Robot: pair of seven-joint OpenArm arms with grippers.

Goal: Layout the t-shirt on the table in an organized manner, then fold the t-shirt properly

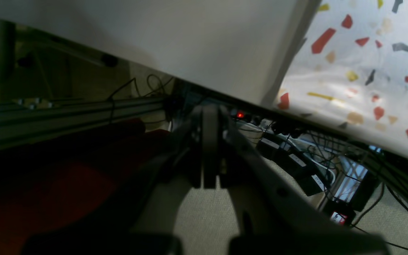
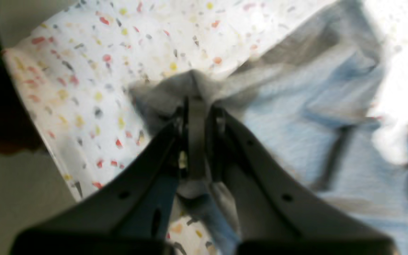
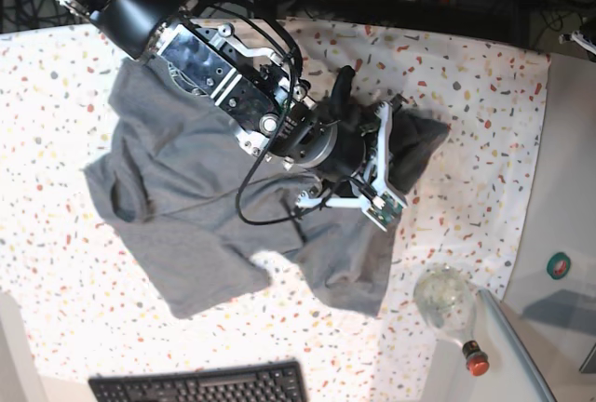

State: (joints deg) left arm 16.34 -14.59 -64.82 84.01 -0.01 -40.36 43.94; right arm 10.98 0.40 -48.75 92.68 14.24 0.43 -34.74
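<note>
1. The t-shirt lies crumpled on the table, spread across the left and middle of the cloth in the base view, one bunched lump pushed out to the right. Not laid out at all yet, I'd say.

2. The right gripper has its jaws pinched tight on a fold of grey fabric. In the right wrist view the cloth puckers up around the tips and more hangs down behind them.

3. Why grab there? My guess is that it is an edge or corner of the bunched part, a handle for dragging the shirt open and flat.

4. That right arm reaches in from the far left of the base view, across the shirt, with the wrist bent down over the lump near the middle of the table.

5. The left gripper is not over the shirt. Its wrist view looks past the table's edge to cables and floor below, jaws pressed together with nothing between them.

6. The left arm itself barely shows in the base view, so it looks parked off to the side.

7. A bottle lies at the near right, just beside the shirt's hem; a keyboard sits at the near edge.
</note>
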